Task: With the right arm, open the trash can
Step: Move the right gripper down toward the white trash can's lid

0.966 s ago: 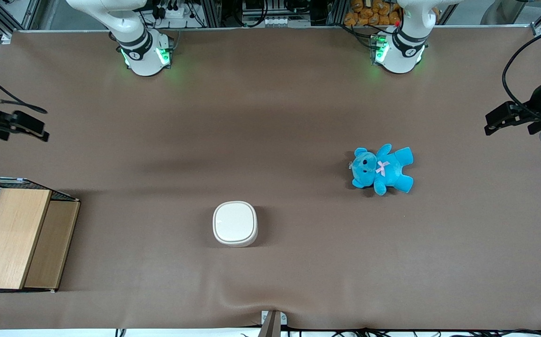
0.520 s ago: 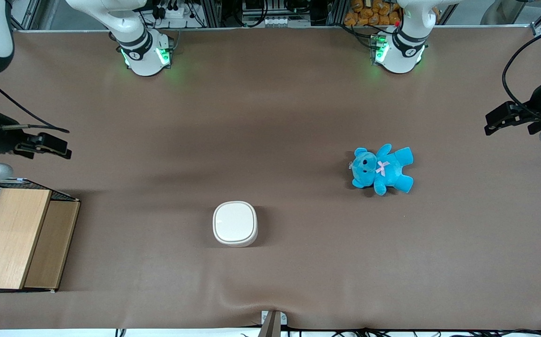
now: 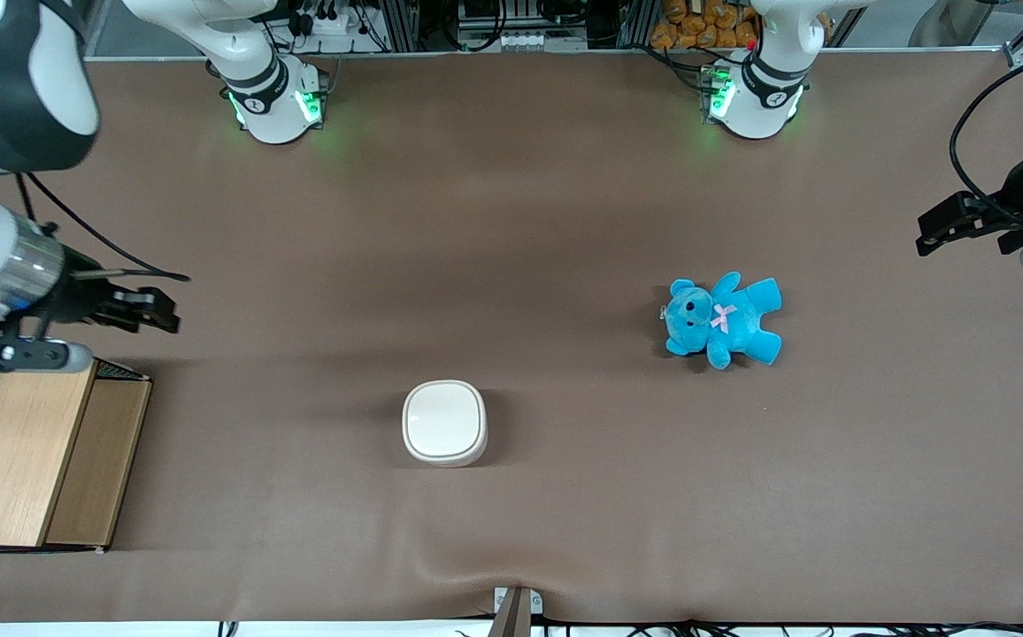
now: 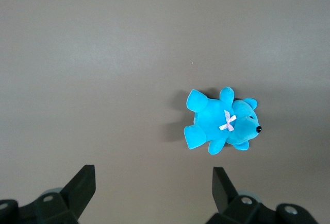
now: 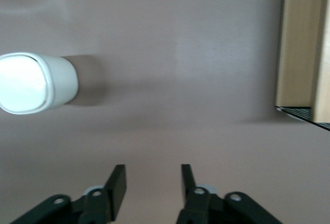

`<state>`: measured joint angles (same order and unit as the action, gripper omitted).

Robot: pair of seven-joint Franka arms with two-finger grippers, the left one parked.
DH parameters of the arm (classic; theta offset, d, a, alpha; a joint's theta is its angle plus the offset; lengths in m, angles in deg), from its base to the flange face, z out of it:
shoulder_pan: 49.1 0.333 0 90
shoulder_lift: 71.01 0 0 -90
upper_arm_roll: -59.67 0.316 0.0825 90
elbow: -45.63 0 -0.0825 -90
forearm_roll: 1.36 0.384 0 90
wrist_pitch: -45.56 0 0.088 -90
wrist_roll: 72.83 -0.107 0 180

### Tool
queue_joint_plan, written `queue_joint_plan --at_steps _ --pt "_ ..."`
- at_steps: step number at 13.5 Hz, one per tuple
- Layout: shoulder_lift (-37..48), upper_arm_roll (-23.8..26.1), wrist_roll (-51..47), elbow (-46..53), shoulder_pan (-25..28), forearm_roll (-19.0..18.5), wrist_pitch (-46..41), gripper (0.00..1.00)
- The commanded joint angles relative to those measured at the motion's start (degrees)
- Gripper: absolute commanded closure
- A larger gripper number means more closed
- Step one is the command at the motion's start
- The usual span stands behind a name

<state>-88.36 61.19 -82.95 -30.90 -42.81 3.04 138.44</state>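
One trash can mid-table, lid shut, well apart from gripper | gripper part-open, empty, near wooden box | prob. light, stiff, slick plastic; may slide | lift at lid rim, away from hinge

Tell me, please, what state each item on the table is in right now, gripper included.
trash can: upright, lid shut, untouched.
gripper: open, holding nothing, above the table near the wooden box, well short of the trash can.
blue teddy: lying flat on its back, toward the parked arm's end of the table.
wooden box: standing at the working arm's end of the table, wire mesh on one side.
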Motion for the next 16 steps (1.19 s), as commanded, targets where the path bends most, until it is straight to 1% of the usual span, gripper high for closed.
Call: queue_joint_plan --at_steps 1,2,3,4,6,9,11,16 --pt "-3.6 2.9 -4.7 3.5 -0.2 0.9 1.2 0.82" --pt "-4.2 4.2 -7.2 3.6 0.0 0.9 2.8 0.91" --pt "-4.8 5.1 -9.0 3.6 0.3 0.9 4.2 0.97" --pt "-5.3 5.9 -9.5 3.6 0.6 1.0 5.7 1.0" --pt "-6.9 8.6 -9.7 3.6 0.6 1.0 8.1 1.0" --pt "-9.4 10.5 -12.4 3.7 1.3 1.0 13.3 1.0" --pt "-11.5 10.9 -14.7 3.7 2.5 0.9 17.1 1.0" --pt "-17.9 10.8 -16.0 5.2 6.1 0.4 26.5 1.0"
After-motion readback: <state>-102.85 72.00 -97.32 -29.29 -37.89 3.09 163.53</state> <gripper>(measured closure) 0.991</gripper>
